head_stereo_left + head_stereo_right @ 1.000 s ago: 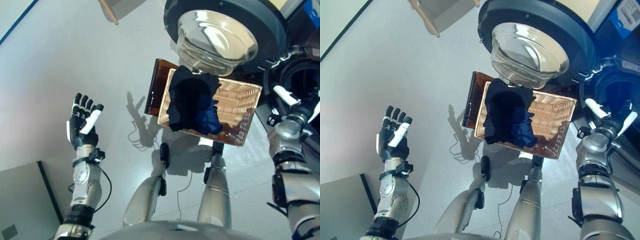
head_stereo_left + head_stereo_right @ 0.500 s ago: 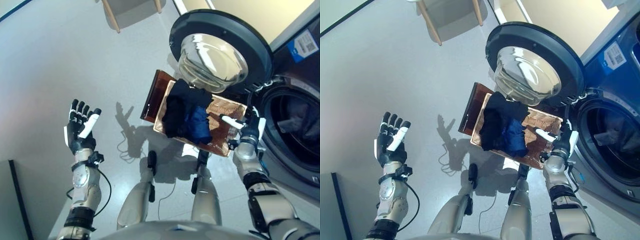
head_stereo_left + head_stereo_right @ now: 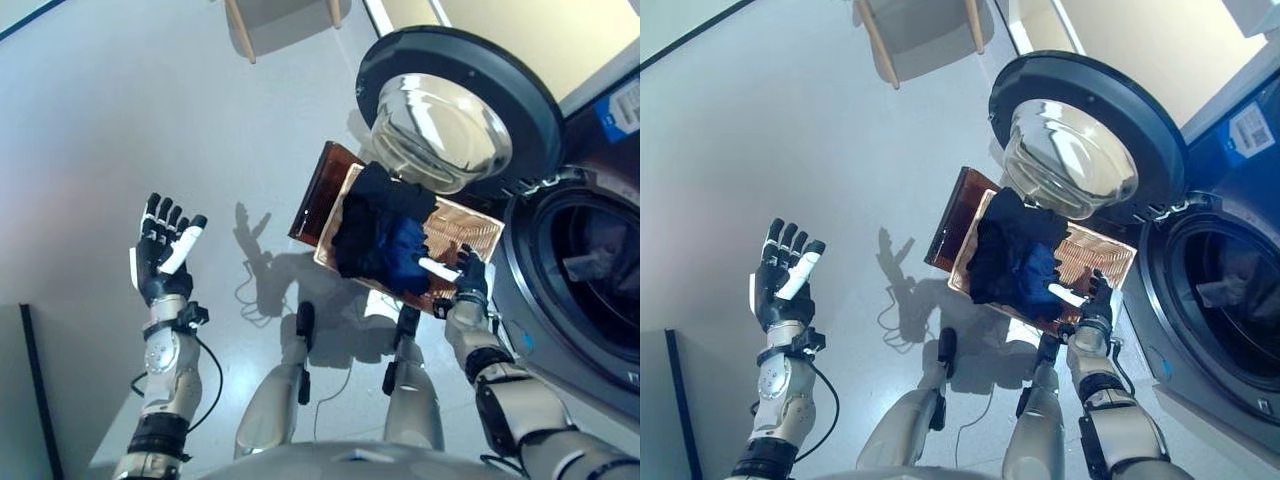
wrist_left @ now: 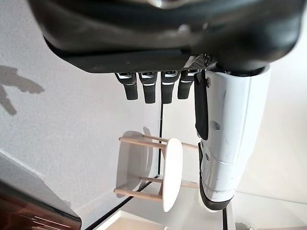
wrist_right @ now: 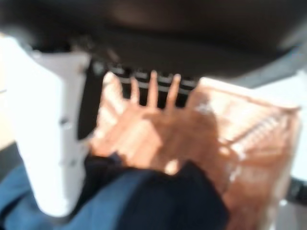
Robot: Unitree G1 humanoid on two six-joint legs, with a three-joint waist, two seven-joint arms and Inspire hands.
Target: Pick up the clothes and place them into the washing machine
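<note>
Dark and blue clothes (image 3: 378, 238) lie heaped in the shallow wicker basket (image 3: 478, 226), which rests on a low dark brown box (image 3: 318, 190) beside the washing machine (image 3: 590, 250). The machine's round door (image 3: 452, 108) stands open above the basket, and cloth shows inside the drum (image 3: 600, 248). My right hand (image 3: 460, 281) is open over the basket's near edge, right beside the blue cloth (image 5: 120, 201), holding nothing. My left hand (image 3: 160, 252) is open and raised over the floor, far to the left.
A stool with wooden legs (image 3: 285, 12) stands on the grey floor beyond the basket; it also shows in the left wrist view (image 4: 165, 175). A dark-edged panel (image 3: 30, 390) lies at the lower left.
My right hand has come from the washing machine's opening leftward to the basket's near edge by the clothes. The camera has shifted. My left hand has stayed raised and open.
</note>
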